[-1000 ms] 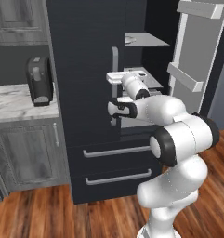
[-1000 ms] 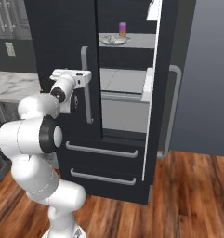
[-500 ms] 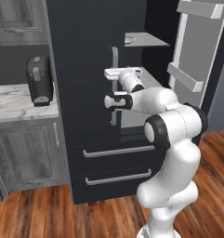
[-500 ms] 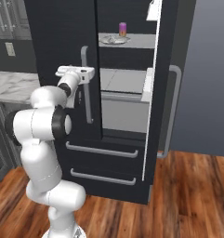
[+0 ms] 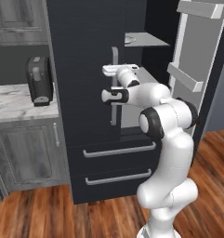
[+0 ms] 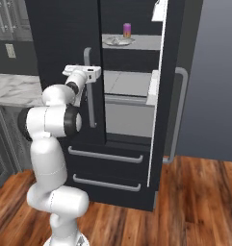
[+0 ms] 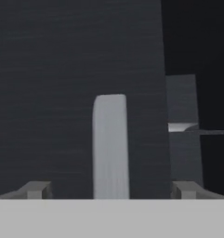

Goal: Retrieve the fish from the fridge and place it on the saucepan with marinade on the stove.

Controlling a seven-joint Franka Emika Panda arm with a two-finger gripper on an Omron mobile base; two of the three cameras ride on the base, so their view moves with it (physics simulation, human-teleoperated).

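Straddling the grey bar handle (image 7: 110, 146) of the shut left door, the gripper (image 7: 110, 189) has its fingertips (image 7: 36, 189) spread wide, one on each side of the bar, with clear gaps to it. Nothing is held; no contact with the handle is visible in the hand view.

Left base view: the gripper (image 5: 117, 70) sits at the upper part of the left door handle (image 5: 114, 88) of the fridge (image 5: 85, 69), with the arm reaching forward from the lower right. The right door is swung open, showing door bins (image 5: 187, 76) on its inner face and a grey shelf (image 5: 146, 40) inside. A black appliance (image 5: 39, 81) stands on the marble counter (image 5: 16, 104) to the left of the fridge.

Right base view: the gripper (image 6: 83, 74) is level with the top of that same handle (image 6: 90, 89). This view looks into the open compartment, where the upper shelf (image 6: 136, 44) carries a plate (image 6: 118, 42) with a pale speckled item that appears to be the fish (image 6: 116, 41), too small to confirm, and a pink-and-yellow cylinder (image 6: 127, 30) just behind it. The two lower drawers (image 6: 105, 168) are shut.

Against the frames from 0.5 s and 1.0 s ago: the elbow has risen and the hand has moved closer to the left door handle. The fridge and the shelf contents are unchanged, and the base views have not shifted.
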